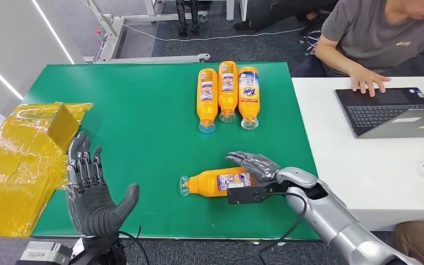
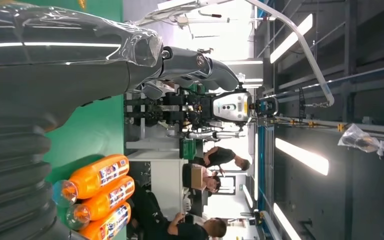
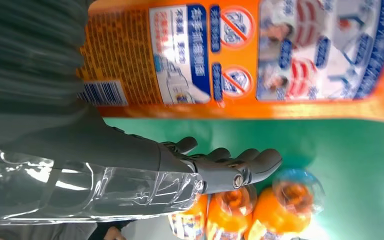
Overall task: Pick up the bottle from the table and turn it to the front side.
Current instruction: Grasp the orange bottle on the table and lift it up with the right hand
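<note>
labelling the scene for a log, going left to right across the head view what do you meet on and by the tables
yellow plastic wrapping → left hand → nearest orange bottle lying on the green table → right hand at that bottle's base end → white table → laptop

Green table [image 1: 143,127] at centre, white desk [image 1: 353,171] touching its right edge. Open laptop [image 1: 383,110] on desk, person [image 1: 386,33] seated behind it, one hand on keyboard. Crumpled yellow plastic sheeting [image 1: 16,160] over table's left end. Dark grey carpet floor [image 1: 270,47] beyond table. White metal frame base [image 1: 143,58] on floor, white cable trailing past. Left wrist view: long ceiling light strips [image 2: 300,156], dark beams, more people seated further back.
</note>
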{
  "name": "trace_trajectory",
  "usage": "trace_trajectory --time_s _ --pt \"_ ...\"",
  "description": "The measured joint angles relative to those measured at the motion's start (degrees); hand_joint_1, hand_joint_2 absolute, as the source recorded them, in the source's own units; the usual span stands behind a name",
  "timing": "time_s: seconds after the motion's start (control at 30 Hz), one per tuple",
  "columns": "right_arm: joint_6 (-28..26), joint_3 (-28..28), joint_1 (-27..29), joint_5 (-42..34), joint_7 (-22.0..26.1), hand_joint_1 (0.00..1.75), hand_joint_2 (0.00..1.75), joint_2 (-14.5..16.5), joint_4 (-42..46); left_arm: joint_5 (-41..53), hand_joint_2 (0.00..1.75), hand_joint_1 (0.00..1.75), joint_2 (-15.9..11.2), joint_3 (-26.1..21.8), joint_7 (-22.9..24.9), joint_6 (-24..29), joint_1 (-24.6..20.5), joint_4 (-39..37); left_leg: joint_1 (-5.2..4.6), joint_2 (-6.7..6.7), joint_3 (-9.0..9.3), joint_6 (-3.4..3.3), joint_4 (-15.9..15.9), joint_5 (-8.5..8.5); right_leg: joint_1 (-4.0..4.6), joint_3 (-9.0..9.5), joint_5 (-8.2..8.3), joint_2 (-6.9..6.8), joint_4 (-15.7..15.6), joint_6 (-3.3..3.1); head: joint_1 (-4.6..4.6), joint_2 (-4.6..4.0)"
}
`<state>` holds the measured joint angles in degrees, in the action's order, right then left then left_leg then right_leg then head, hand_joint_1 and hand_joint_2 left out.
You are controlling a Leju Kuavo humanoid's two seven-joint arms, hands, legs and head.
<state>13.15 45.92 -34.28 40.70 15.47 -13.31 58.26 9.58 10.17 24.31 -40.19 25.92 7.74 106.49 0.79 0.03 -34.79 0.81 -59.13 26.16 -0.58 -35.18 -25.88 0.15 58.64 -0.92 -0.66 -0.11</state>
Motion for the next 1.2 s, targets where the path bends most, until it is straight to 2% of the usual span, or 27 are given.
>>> trace_trajectory --time_s 0.2,0.23,0.33,0.37,0.67,0.83,0.93,1.03,1.2 --pt "0.2 2.6 -2.5 0.9 0.0 0.00 1.75 0.6 -5.4 -0.2 1.75 0.00 0.5 -0.4 0.0 -0.8 -0.7 -0.4 0.00 0.00 0.03 0.00 0.0 0.00 0.00 0.02 0.00 -0.01 0.0 0.00 0.00 0.00" --pt "0.0 2.9 -2.9 1.1 0.0 0.07 1.75 0.9 -6.5 -0.2 1.75 0.00 0.6 -0.4 0.0 -0.9 -0.8 -0.5 0.00 0.00 0.05 0.00 0.0 0.00 0.00 0.04 0.00 0.00 0.0 0.00 -0.01 0.00" --pt "-1.1 3.6 -4.2 1.3 0.1 1.37 1.75 1.4 -9.6 -0.2 1.75 0.00 0.9 -0.6 0.0 -1.6 -1.0 -0.7 0.00 0.02 0.15 0.00 0.0 0.01 0.00 0.12 0.00 0.03 0.0 0.00 -0.01 0.00" --pt "-1.5 3.8 -4.5 1.4 0.2 1.75 1.75 1.6 -10.5 -0.2 1.75 0.00 1.1 -0.7 0.0 -1.9 -1.0 -0.7 0.01 0.02 0.18 0.00 0.0 0.01 0.00 0.15 0.00 0.03 0.0 0.00 -0.01 0.00" --pt "-3.8 4.4 -5.6 1.9 0.4 1.75 1.75 2.8 -14.9 0.0 1.75 0.00 1.5 -2.0 0.0 -2.8 -1.0 -1.2 0.01 0.04 0.59 -0.01 0.0 0.05 0.01 0.58 -0.02 0.04 0.0 0.02 0.00 0.00" --pt "-6.3 4.3 -5.4 2.5 -1.0 1.75 1.75 3.5 -15.5 0.2 1.75 0.00 2.0 -2.6 0.0 -3.3 -1.0 -1.3 0.00 0.03 0.71 -0.04 0.0 0.02 0.01 0.71 0.02 0.04 0.0 0.03 -0.01 0.00" --pt "-11.7 3.3 -4.0 3.0 -3.1 1.75 1.75 4.1 -14.6 0.7 1.75 0.00 2.4 -3.3 0.0 -3.6 -0.8 -1.3 0.00 0.01 0.73 -0.04 0.0 0.03 0.01 0.74 0.02 0.02 -0.1 0.03 -0.01 0.00" --pt "-20.7 0.1 0.0 2.1 -4.1 1.75 1.75 5.2 -11.0 1.2 1.75 0.00 2.6 -3.7 0.0 -2.9 -0.1 -1.3 0.01 -0.08 0.64 -0.04 0.0 0.02 0.02 0.69 0.00 -0.08 0.0 0.03 0.02 0.00" --pt "-35.2 -8.1 9.2 -1.1 -0.4 1.75 1.75 7.9 0.9 1.0 1.75 0.00 2.6 -3.7 0.0 0.1 0.4 -1.3 0.02 -0.13 0.55 -0.01 0.0 0.04 0.02 0.56 -0.09 -0.10 0.0 0.00 -0.02 0.00"
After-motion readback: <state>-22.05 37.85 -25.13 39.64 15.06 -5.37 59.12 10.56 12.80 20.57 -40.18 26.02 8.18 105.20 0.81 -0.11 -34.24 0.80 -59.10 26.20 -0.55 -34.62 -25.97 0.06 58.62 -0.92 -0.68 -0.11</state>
